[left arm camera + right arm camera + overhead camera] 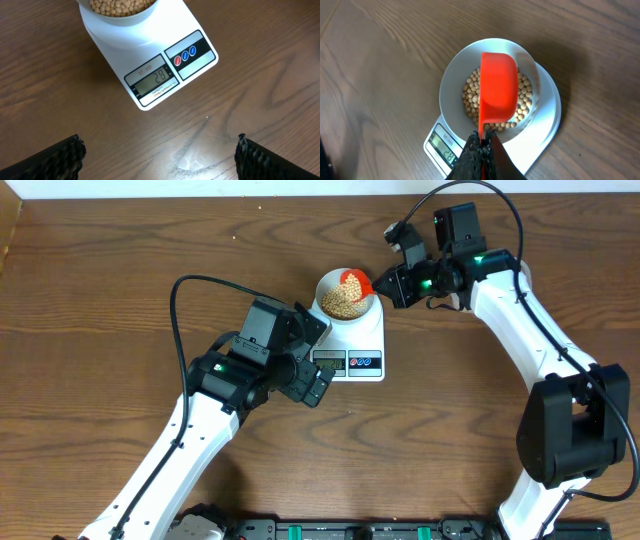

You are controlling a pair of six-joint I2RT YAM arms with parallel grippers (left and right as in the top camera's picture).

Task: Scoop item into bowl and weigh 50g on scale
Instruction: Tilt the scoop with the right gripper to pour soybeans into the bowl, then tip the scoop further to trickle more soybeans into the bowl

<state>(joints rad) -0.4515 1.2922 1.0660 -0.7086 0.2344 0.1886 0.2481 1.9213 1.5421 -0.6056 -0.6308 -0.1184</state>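
While the right gripper clamps the red scoop tilted over the soybeans, the bowl holding them sits on the scale. Its display reads 28; the left gripper hovers nearby, fingers apart.

A brown wood-grain tabletop fills every view; a pale glare patch shines on it in the left wrist view; an orange-red scoop shows its smooth rounded back, thin handle trailing behind; a black rail lines the near edge.
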